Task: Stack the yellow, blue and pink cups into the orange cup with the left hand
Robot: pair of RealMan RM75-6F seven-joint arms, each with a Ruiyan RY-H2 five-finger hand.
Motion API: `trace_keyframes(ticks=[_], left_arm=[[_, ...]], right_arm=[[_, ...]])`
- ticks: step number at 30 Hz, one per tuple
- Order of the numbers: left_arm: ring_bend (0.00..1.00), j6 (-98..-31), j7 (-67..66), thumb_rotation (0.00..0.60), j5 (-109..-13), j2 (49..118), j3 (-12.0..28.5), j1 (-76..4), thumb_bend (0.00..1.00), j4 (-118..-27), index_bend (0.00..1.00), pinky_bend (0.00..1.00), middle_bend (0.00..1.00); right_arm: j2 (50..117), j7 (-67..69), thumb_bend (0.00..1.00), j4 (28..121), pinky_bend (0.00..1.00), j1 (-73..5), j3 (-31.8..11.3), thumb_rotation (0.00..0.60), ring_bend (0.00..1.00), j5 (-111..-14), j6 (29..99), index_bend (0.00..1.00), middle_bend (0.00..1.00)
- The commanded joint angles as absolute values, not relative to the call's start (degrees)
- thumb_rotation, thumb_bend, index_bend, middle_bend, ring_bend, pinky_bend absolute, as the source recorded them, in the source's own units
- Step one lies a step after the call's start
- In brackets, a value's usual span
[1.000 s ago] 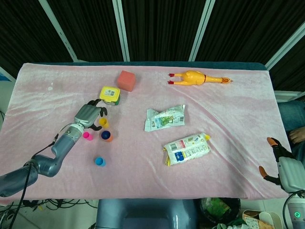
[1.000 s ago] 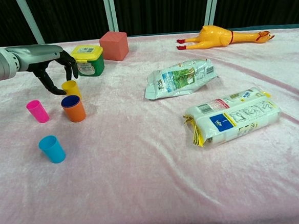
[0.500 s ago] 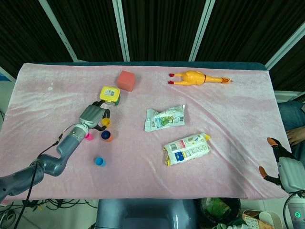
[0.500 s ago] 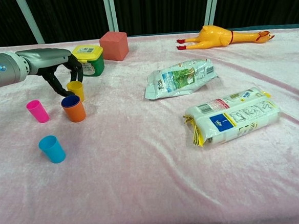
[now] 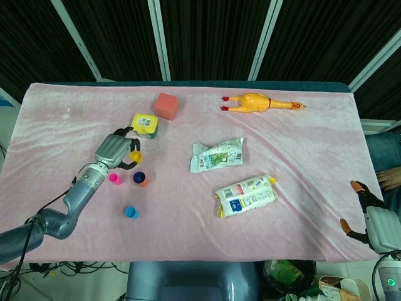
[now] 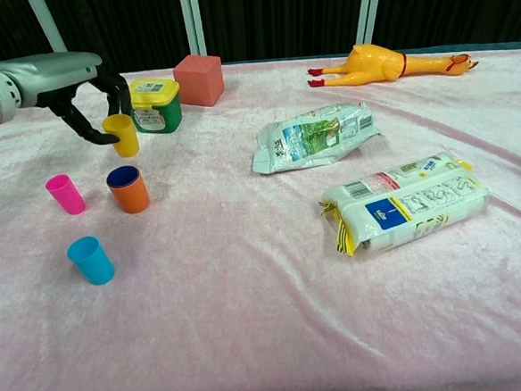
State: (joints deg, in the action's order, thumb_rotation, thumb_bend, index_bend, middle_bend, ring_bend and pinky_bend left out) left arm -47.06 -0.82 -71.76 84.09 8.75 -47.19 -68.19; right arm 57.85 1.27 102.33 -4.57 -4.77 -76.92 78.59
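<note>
The left hand [image 6: 88, 91] is pinching the yellow cup [image 6: 121, 134] at its rim, holding it above the table [image 6: 269, 320], just in front of a green tub [image 6: 153, 104]. The orange cup [image 6: 129, 189] is standing open nearby, with the pink cup [image 6: 65, 194] beside it and the blue cup [image 6: 91, 260] nearer the camera. The right hand [image 5: 369, 216] is resting at the table's edge, fingers apart, holding nothing.

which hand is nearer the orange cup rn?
Left. The left hand holds the yellow cup just behind the orange cup; the right hand sits at the table's far right edge, well away.
</note>
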Motion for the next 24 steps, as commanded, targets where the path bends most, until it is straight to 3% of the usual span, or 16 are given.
trace_keyframes(ticks=[1,10,24], left_arm=[[0.08,-50.35,0.82,0.600,-73.96,79.55,8.46,-44.85,0.32,-74.62,0.50,0.17,0.53],[0.08,-50.31,3.50,0.600,-77.18,75.61,7.21,-44.26,0.32,-81.63,0.50,0.17,0.53],[0.08,-47.87,1.69,0.600,-76.59,77.24,5.81,-44.69,0.32,-80.49,0.49,0.17,0.52]], right_arm=[[57.92,1.06,0.27,102.32,0.21,-4.57,-4.78,0.600,0.16,-76.97,78.69,0.03,0.06],[58.01,0.85,0.27,102.28,0.21,-4.53,-4.86,0.600,0.16,-76.93,78.90,0.03,0.06],[57.92,1.08,0.27,102.15,0.21,-4.53,-4.90,0.600,0.16,-76.97,78.90,0.03,0.06]])
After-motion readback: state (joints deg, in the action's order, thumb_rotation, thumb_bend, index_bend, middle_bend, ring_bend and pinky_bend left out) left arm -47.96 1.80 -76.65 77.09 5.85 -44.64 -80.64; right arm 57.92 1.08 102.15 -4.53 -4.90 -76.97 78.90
